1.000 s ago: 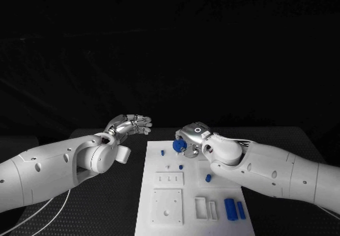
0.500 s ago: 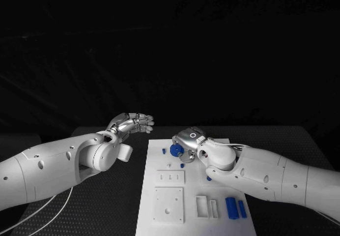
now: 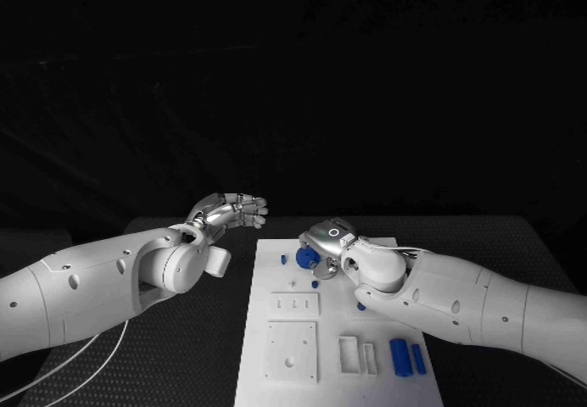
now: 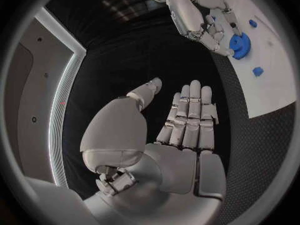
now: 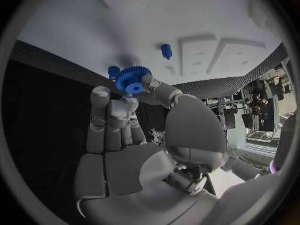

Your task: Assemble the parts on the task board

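The white task board lies in the middle of the table. My right hand hovers over the board's far end and pinches a blue gear between thumb and fingers; the same gear appears in the right wrist view. A short blue peg stands just left of the gear, and two more pegs stand nearer. My left hand is raised off the board's far left corner, its fingers straight and holding nothing.
Two blue cylinders lie side by side at the board's near right. White recessed plates and a slotted block sit on the near half. A white cable trails under my left arm.
My right hand has shifted slightly left and down with the gear. The left hand has barely moved.
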You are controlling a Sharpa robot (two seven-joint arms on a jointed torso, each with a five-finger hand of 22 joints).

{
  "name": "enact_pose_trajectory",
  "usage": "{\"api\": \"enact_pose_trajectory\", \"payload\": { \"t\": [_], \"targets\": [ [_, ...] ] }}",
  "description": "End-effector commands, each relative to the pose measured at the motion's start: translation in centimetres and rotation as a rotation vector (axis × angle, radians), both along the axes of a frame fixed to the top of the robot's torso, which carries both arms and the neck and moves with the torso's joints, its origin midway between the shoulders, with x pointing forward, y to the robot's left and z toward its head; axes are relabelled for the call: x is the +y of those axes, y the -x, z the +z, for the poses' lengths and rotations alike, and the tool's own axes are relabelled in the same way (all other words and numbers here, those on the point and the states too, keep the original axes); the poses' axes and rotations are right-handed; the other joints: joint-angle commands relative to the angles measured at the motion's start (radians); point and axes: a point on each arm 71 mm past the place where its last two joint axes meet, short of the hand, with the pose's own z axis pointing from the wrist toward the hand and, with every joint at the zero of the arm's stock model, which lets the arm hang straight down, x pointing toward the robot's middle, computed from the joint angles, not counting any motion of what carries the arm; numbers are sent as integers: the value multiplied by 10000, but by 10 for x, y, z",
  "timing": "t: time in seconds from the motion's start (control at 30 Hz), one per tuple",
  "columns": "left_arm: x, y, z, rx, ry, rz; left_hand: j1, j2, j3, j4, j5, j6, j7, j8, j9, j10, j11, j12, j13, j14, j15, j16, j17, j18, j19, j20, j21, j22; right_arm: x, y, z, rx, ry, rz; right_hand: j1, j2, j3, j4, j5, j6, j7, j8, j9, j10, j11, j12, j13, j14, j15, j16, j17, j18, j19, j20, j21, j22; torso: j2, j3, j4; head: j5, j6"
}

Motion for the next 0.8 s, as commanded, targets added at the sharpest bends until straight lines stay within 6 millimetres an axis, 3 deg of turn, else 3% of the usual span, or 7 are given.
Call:
{"api": "enact_pose_trajectory", "payload": {
  "t": [0.03,0.8],
  "targets": [
    [-3,0,2,-73,79,-161,-86,35,1,-76,52,19,32,-49,-11,21,80,-57,-12,5,32,-58,12,141,30,10,42,191,-1,-1,-2,-22,233,-54,-22,-106,49,-13,2,1448,77,-54,7,-20,-41,49,-21,2,-66,-69,19,134,1,-85,59,172,-5,2,1,16,-7],
    [-3,0,2,-70,80,-172,-110,41,9,-86,51,16,34,-56,-11,23,81,-68,-13,6,32,-68,23,140,31,9,43,191,3,0,-10,237,342,22,-44,-190,37,-6,1,1374,106,-121,-10,-57,-14,49,-61,0,-43,-116,54,134,-18,-84,44,162,-7,5,-18,72,-53]
  ]
}}
